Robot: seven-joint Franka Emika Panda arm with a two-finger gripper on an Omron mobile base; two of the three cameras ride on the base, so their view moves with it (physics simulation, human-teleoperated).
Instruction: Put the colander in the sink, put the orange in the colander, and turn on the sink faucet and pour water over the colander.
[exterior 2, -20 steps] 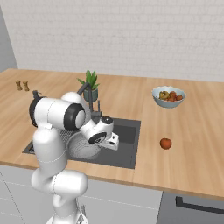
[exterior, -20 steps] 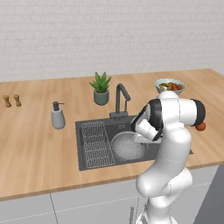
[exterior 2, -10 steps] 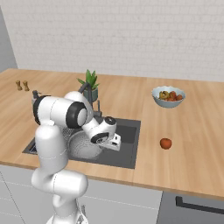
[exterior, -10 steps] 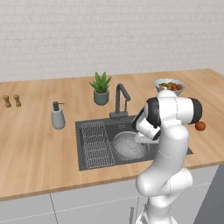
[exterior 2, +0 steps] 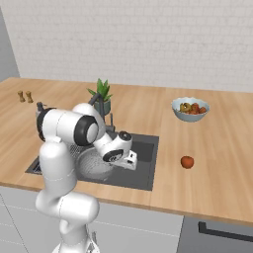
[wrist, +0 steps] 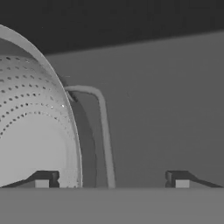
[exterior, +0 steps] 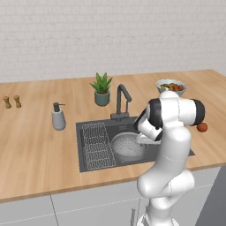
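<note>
One step done of three: colander set down in the sink, orange to fetch.

Down inside the sink (exterior: 90, 152), the gripper (wrist: 111, 180) stands with its jaws spread wide and nothing between them; one fingertip (wrist: 43, 179) sits at the rim of the colander (exterior: 128, 145), whose loop handle lies in the gap. The colander rests on the sink floor beside the wire rack (exterior: 98, 145), under the sink faucet (exterior: 122, 102). I judge the next move is to lift straight up clear of the sink's walls and the faucet spout, then swing across to the orange (exterior 2: 187, 161), alone on open counter well apart from the sink, short of the fruit bowl (exterior 2: 190, 108).
</note>
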